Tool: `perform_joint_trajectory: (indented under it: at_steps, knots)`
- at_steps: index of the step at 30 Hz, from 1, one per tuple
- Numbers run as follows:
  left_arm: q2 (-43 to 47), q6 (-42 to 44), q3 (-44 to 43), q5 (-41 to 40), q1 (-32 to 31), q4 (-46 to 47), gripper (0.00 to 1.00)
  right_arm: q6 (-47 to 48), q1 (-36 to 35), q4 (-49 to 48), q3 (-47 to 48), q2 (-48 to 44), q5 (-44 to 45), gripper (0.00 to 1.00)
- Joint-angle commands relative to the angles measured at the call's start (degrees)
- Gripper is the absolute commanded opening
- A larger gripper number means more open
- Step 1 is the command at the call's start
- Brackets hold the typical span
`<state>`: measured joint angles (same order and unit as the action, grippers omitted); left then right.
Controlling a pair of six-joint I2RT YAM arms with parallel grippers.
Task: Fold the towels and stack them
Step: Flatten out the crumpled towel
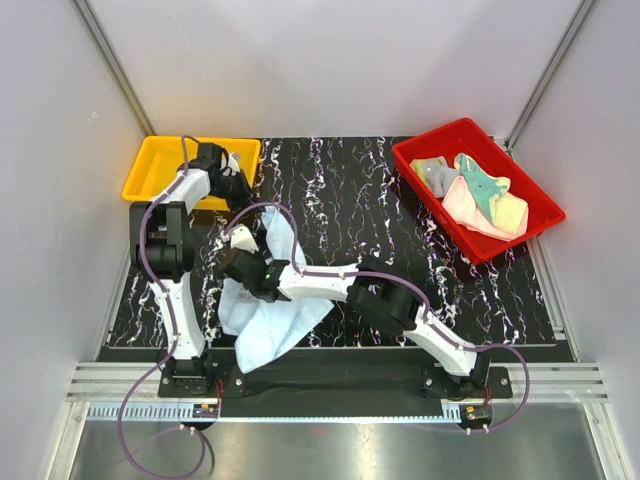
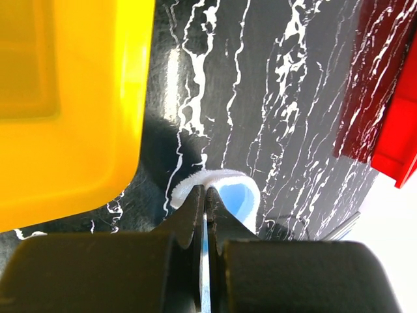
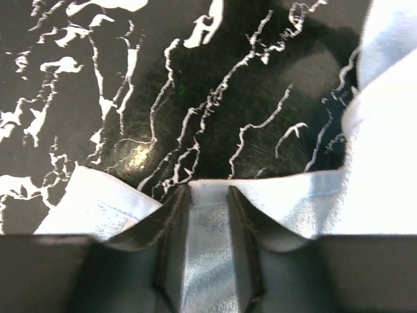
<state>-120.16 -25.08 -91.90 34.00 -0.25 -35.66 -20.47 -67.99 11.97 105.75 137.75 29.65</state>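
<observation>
From above: a black counter (image 1: 360, 200) veined with white. A light blue towel (image 1: 265, 320) lies rumpled at the near left, with one end stretching toward the far left. The left tool (image 1: 244, 188) is at that far end, just beside a yellow bin (image 1: 160, 165) in the far left corner. The right tool (image 1: 238, 265) reaches across from the right and sits over the middle of the same towel. A red bin (image 1: 420, 150) at the far right holds the other towels (image 1: 480, 190), grey, teal, yellow and pink, in a loose heap.

Left wrist view: the left tool (image 2: 205, 192) is pressed together on a small looped corner of the light blue towel (image 2: 234, 192). The yellow bin (image 2: 71, 98) fills the left side, and the red bin (image 2: 397, 130) shows at the right edge.

Right wrist view: the right tool (image 3: 208, 189) has its fingers a little apart, with an edge of the light blue towel (image 3: 293, 202) lying between them. I cannot tell whether they pinch it. More of the towel rises at the right, over the counter (image 3: 195, 78)
</observation>
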Motion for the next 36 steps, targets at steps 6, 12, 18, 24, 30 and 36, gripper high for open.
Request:
perform_joint_trajectory:
  at_steps: [6, 12, 18, 24, 30, 36]
  knots:
    - [6.2, -1.1, 2.8, -2.6, 0.2, 2.4, 0.00, 3.1, -0.4, 6.8, -2.8, 1.7, 6.6, 0.02]
    - [10.2, -0.1, 3.1, -6.1, 0.2, 1.6, 0.00, 6.8, 0.7, 0.5, -14.5, -11.3, 7.4, 0.00]
    - [17.8, 2.4, 2.9, -11.3, -0.9, -1.0, 0.00, 7.4, 3.6, -2.8, -28.4, -32.5, 4.5, 0.00]
    - [27.2, 6.3, -1.9, -19.0, -6.0, -6.3, 0.00, 12.5, 6.1, 0.4, -31.3, -51.7, 6.4, 0.00]
    - [33.4, 6.6, -19.4, -28.3, -12.6, -13.5, 0.00, 24.0, 13.8, 4.4, -21.9, -64.2, 7.9, 0.00]
    - [33.9, 7.9, -37.2, -31.5, -20.2, -22.3, 0.00, 30.2, 14.7, 13.9, -5.2, -67.5, 6.0, 0.00]
